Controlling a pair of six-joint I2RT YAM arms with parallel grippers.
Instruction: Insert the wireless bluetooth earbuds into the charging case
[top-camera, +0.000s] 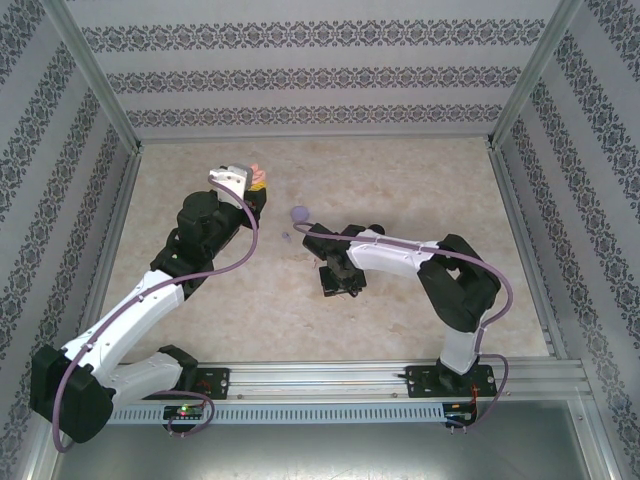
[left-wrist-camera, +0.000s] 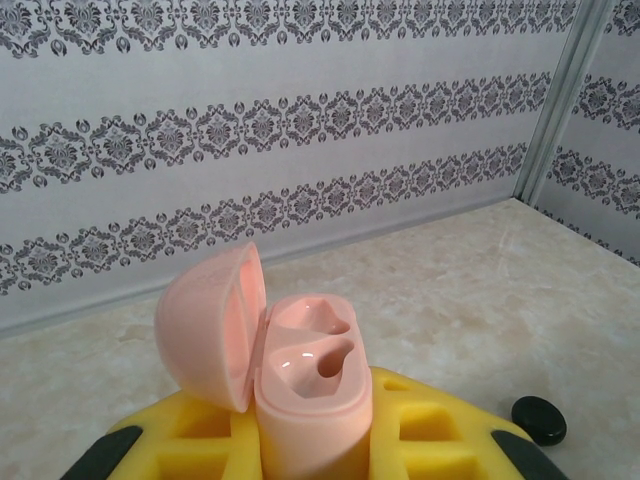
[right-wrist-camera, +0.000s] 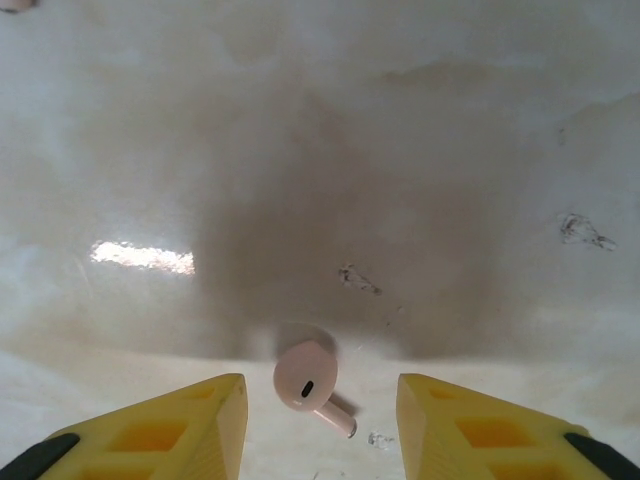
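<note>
Around the two arms, little clutter: one lilac round case (top-camera: 299, 213) lying on the surface (top-camera: 400, 180) between the two wrists, close to the right arm's forearm. Just beside it, a lilac speck (top-camera: 286, 237), too small to name. One black round case (left-wrist-camera: 539, 420) resting low at the right of the left wrist view, apart from the yellow fingers (left-wrist-camera: 170, 440).

Clamped upright in the left gripper (left-wrist-camera: 310, 455): one pink charging case (left-wrist-camera: 310, 395), lid hinged open to the left, two moulded wells facing up and open to view. Seen from above, held out left of centre, toward the back of the surface.

Right gripper (right-wrist-camera: 320, 430) nearly half open, pointing down at the surface. In the gap between its yellow fingers, touching neither: one pink earbud (right-wrist-camera: 305, 378), lying on the surface with rounded head uppermost in the right wrist view and stem angled down to the right.

By count: two arms, two grippers, three cases (pink, lilac, black), one earbud plainly visible.

Pale beige surface with a stone-like pattern, glossy enough for a bright glare patch (right-wrist-camera: 140, 257), marked by a few dark scuffs (right-wrist-camera: 358, 278) near the earbud. White walls (top-camera: 320, 60) on three sides, banded with grey damask print. Aluminium posts (top-camera: 90, 70) at the corners, and a slotted metal rail (top-camera: 330, 380) along the near edge under both arm bases.
</note>
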